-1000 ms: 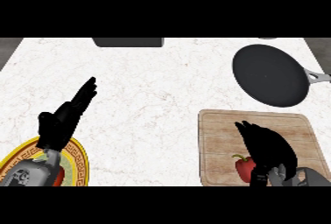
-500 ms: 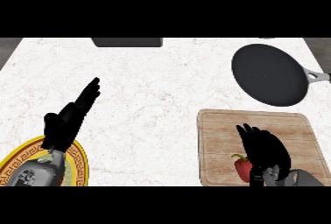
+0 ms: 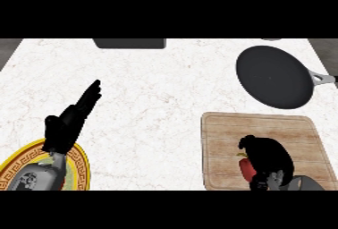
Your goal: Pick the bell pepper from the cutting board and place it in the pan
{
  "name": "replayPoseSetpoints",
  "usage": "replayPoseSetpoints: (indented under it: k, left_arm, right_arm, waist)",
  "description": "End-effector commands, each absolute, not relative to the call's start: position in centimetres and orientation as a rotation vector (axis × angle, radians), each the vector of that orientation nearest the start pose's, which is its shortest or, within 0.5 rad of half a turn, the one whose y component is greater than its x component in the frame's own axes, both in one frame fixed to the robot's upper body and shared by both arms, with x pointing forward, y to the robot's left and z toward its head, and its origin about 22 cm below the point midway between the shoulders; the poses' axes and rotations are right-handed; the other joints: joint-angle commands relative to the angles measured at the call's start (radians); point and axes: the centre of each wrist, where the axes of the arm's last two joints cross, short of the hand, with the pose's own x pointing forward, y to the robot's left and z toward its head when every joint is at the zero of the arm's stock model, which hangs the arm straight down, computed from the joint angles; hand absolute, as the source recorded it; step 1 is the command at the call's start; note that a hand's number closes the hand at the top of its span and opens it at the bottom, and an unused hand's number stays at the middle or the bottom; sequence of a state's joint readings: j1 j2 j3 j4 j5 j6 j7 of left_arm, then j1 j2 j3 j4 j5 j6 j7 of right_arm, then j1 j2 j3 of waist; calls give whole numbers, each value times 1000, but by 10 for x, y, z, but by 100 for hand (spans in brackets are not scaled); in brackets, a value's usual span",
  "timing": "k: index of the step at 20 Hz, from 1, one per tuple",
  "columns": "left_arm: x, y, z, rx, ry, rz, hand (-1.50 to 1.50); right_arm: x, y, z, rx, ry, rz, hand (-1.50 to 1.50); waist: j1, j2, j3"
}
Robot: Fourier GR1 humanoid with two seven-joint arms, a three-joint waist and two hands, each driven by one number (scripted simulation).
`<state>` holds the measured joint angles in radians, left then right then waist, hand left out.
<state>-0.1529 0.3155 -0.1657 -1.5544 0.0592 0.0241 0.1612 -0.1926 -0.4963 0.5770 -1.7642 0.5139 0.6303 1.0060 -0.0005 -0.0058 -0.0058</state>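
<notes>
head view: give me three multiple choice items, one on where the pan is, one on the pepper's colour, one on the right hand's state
1. Where does the pan lie?
A. beyond the cutting board
B. on the plate
C. under the left hand

2. What colour is the pepper?
A. yellow
B. red
C. purple

3. What is the right hand doing?
A. resting flat, away from the board
B. holding the pan's handle
C. curled over the pepper on the board

Key: 1 A, the pan sits past the board's far edge. 2 B, red shows beside the fingers. 3 C, its fingers bend round the pepper.
</notes>
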Motion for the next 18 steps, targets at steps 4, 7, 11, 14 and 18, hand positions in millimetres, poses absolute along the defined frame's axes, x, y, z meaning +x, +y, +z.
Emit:
replayPoseSetpoints:
  k: [4, 7, 11, 14, 18]
  left_arm:
    - [266, 257, 43, 83, -1492, -354, 0]
    - [266, 257, 62, 100, -1480, -356, 0]
    - [281, 239, 52, 92, -1508, -332, 0]
    - [276, 255, 53, 96, -1481, -351, 0]
    - [273, 252, 46, 84, -1485, -335, 0]
  right_arm:
    - [229, -166, 62, -779, -407, 1446, 150]
    - [211, -168, 64, -832, -501, 1428, 150]
    - [202, -161, 88, -806, -788, 1408, 150]
    - [183, -144, 105, -698, -1111, 1351, 150]
    - [166, -153, 127, -728, -1365, 1253, 150]
  waist:
    - [3, 5, 5]
    - [-1, 4, 6]
    - [-9, 4, 6]
    - [-12, -1, 8]
    - [-20, -1, 7]
